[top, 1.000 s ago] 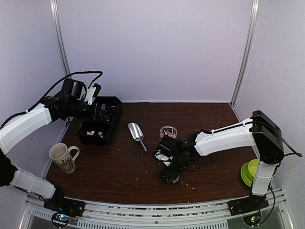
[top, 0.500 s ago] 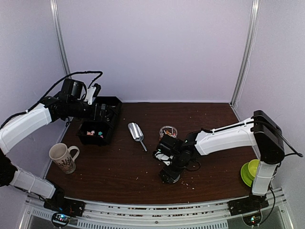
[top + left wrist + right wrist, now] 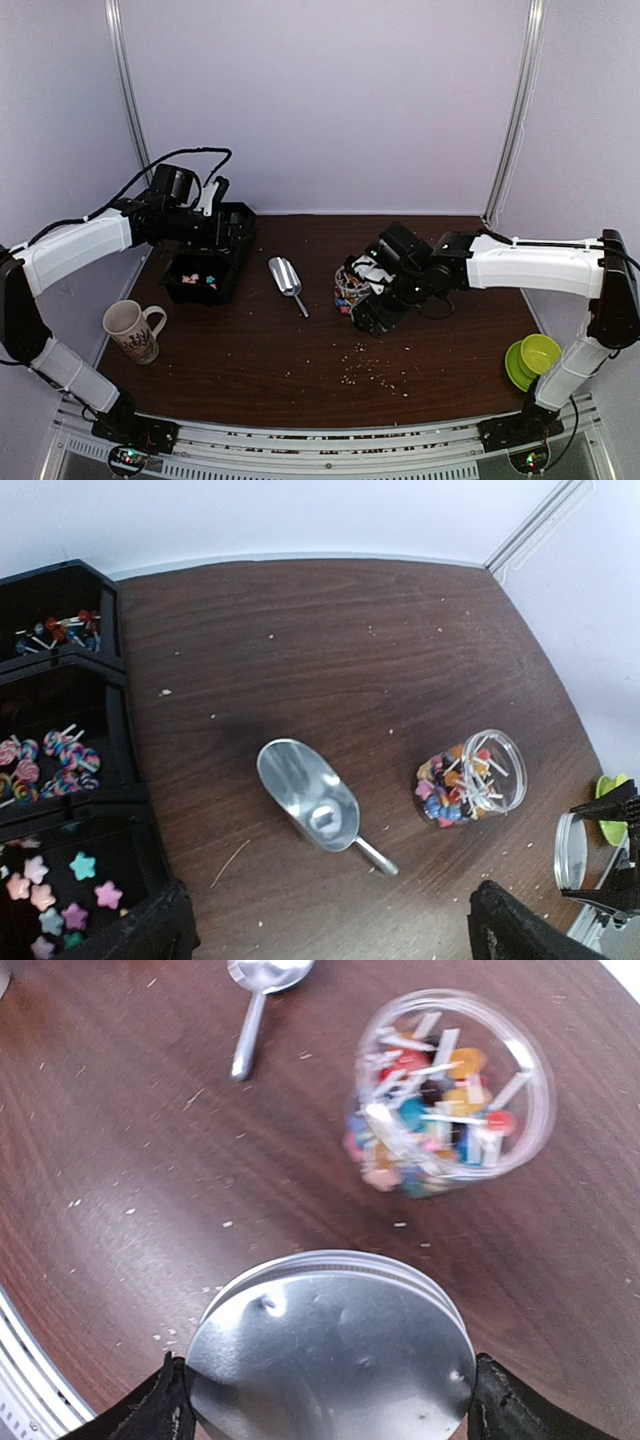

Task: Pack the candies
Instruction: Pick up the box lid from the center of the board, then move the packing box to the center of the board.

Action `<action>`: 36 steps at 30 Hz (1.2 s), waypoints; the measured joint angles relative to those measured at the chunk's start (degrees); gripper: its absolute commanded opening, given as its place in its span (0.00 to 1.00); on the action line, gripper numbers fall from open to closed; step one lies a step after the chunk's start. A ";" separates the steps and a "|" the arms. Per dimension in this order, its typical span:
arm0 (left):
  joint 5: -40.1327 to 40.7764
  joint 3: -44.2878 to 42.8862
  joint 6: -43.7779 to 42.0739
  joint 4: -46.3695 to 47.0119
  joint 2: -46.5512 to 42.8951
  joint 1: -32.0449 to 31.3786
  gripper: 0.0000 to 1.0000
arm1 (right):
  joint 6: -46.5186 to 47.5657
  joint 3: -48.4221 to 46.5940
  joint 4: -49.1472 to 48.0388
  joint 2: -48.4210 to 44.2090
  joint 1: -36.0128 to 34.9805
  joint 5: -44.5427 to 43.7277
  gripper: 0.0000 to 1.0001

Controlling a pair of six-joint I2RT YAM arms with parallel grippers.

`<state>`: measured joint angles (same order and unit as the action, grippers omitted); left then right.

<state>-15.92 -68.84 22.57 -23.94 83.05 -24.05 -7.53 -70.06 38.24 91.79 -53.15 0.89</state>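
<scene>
Silver lid (image 3: 330, 1345) clamped in the right end effector (image 3: 330, 1408), the upright jar (image 3: 450, 1095) of candies (image 3: 420, 1140) just ahead; the left end effector (image 3: 330, 935) gapes, farther off.

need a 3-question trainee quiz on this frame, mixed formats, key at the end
1. True or false: the jar holding candies stands uncovered.
2. What sits between the fingers of the right gripper? A) a mug B) the metal lid C) a green bowl
3. Name the tool lying on the table between the black tray and the jar.

Key: 1 true. 2 B. 3 the scoop.
</scene>
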 measured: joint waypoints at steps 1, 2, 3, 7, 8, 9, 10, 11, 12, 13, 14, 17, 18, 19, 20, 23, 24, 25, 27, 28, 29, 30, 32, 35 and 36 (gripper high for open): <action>-0.83 -1.03 1.09 1.40 1.81 -0.09 0.98 | 0.26 0.24 -0.09 -0.92 1.18 -0.26 0.91; -1.36 -2.01 1.99 2.47 3.45 -0.28 0.98 | 0.37 0.57 -0.09 -1.79 2.14 -0.52 0.91; -1.99 -3.52 2.99 3.41 5.64 -0.57 0.98 | 0.55 0.94 -0.15 -2.62 2.97 -0.74 0.91; -3.80 -11.72 5.66 5.53 15.15 -2.56 0.98 | 1.25 3.28 -0.44 -6.12 7.02 -1.33 0.91; -4.15 -13.68 6.10 6.29 17.27 -3.08 0.98 | 1.36 3.96 -0.46 -6.88 7.78 -1.40 0.91; -4.83 -16.59 6.67 6.43 20.02 -3.78 0.98 | 1.38 4.48 -0.44 -7.48 8.44 -1.44 0.91; -5.42 -18.84 7.13 7.06 22.43 -4.35 0.98 | 1.38 5.07 -0.52 -8.13 9.11 -1.46 0.91; -6.01 -20.94 7.54 7.78 24.46 -4.81 0.98 | 1.38 5.55 -0.52 -8.68 9.70 -1.57 0.91; -6.64 -23.04 7.98 7.69 26.58 -5.31 0.98 | 1.40 5.97 -0.57 -9.16 10.21 -1.60 0.91; -7.48 -25.75 8.52 7.76 29.03 -5.86 0.98 | 1.42 6.29 -0.57 -9.62 10.60 -1.70 0.91; -8.15 -28.63 8.94 8.24 31.89 -6.45 0.98 | 1.42 6.62 -0.61 -10.08 10.93 -1.79 0.91; -9.94 -34.88 9.70 9.01 38.25 -7.89 0.98 | 1.42 7.54 -0.66 -11.54 11.69 -1.99 0.91; -10.75 -37.46 10.05 8.90 40.76 -8.48 0.98 | 1.40 7.87 -0.66 -12.09 11.87 -2.01 0.91; -11.41 -39.32 10.38 9.14 42.73 -8.94 0.98 | 1.40 8.13 -0.61 -12.66 12.00 -2.08 0.91; -12.31 -40.98 10.86 9.29 44.57 -9.40 0.98 | 1.40 8.28 -0.59 -13.14 12.04 -2.12 0.91; -14.97 -43.65 13.00 10.88 48.98 -10.49 0.98 | 1.36 8.74 -0.59 -14.53 12.15 -2.23 0.91; -15.85 -44.24 13.84 11.41 50.34 -10.86 0.98 | 1.36 8.76 -0.57 -14.82 12.15 -2.23 0.91; -16.50 -44.41 14.49 12.09 51.32 -11.10 0.98 | 1.36 8.76 -0.57 -15.06 12.15 -2.23 0.91; -17.99 -45.38 15.87 12.85 53.35 -11.61 0.98 | 1.36 8.87 -0.57 -15.47 12.15 -2.23 0.91; -18.80 -46.07 16.59 13.64 54.38 -11.80 0.98 | 1.36 8.94 -0.55 -15.65 12.17 -2.23 0.91; -19.41 -46.62 17.22 14.16 55.23 -12.00 0.98 | 1.36 9.03 -0.50 -15.78 12.17 -2.23 0.91; -20.35 -47.45 17.99 14.88 56.26 -12.26 0.98 | 1.36 9.18 -0.52 -15.96 12.17 -2.25 0.91; -21.66 -48.92 18.93 15.96 57.81 -12.68 0.98 | 1.33 9.46 -0.44 -16.28 12.17 -2.23 0.91; -23.21 -49.46 19.41 17.07 58.90 -13.14 0.98 | 1.33 9.62 -0.24 -16.90 12.20 -2.25 0.91; -23.82 -49.53 19.43 17.20 59.10 -13.29 0.98 | 1.33 9.62 -0.24 -17.18 12.20 -2.27 0.91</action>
<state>-39.75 -118.37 42.00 -6.74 142.15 -37.34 -6.20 -60.45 38.00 74.61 -40.95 -1.39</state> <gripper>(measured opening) 0.978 0.913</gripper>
